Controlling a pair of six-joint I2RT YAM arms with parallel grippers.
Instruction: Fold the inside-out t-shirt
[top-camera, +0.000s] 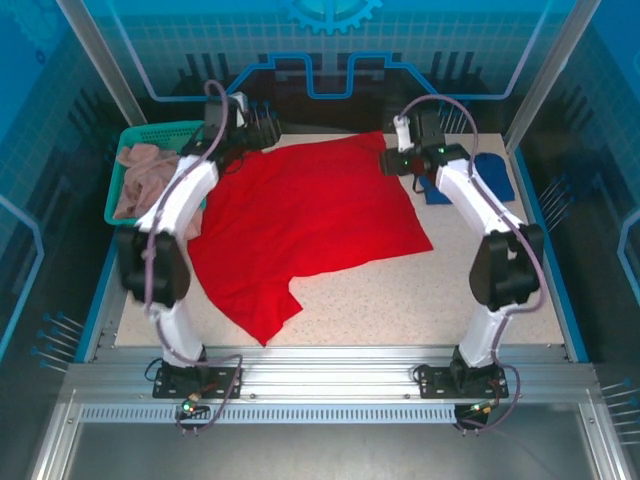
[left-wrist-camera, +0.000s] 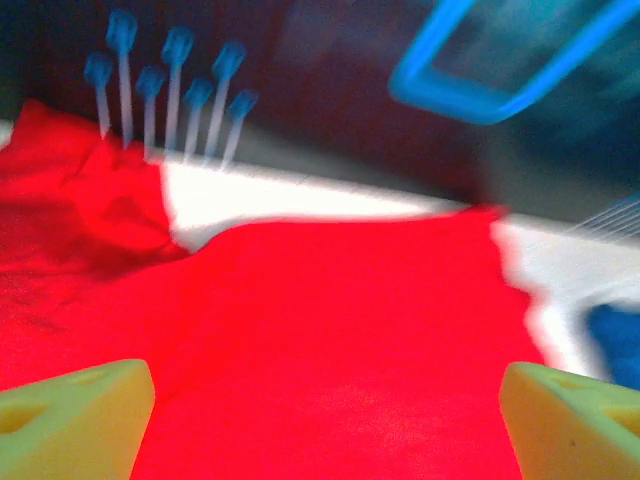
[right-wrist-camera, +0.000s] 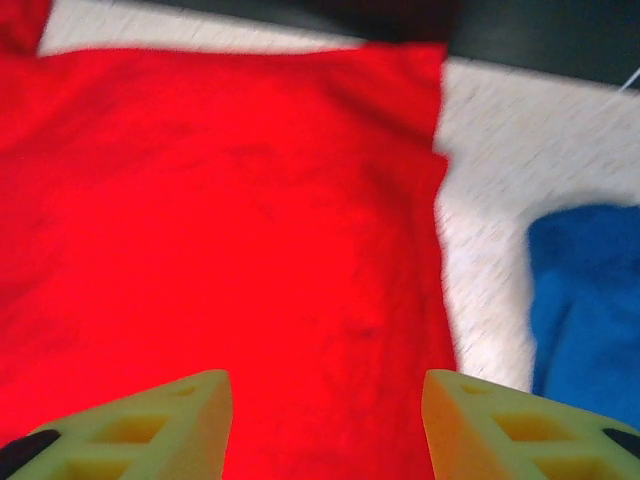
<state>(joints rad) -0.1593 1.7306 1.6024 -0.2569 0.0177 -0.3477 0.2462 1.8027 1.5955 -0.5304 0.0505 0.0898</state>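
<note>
A bright red t-shirt lies spread flat and skewed across the middle of a pale speckled table. Its far edge is close to the back of the table, and 1 corner trails toward the near-left. The left gripper hangs over the shirt's far-left corner. In its wrist view its 2 yellow-green fingers stand wide apart with only red cloth below them, gripping nothing. The right gripper hangs over the far-right corner, also released, with its fingers parted above the cloth. Seen from overhead, the left arm crosses the shirt's left edge and hides part of it. A green basket sits at the far left and holds a crumpled pinkish-beige garment. A dark blue t-shirt lies on the table just beyond the red shirt's right edge, with a strip of table between them.
</note>
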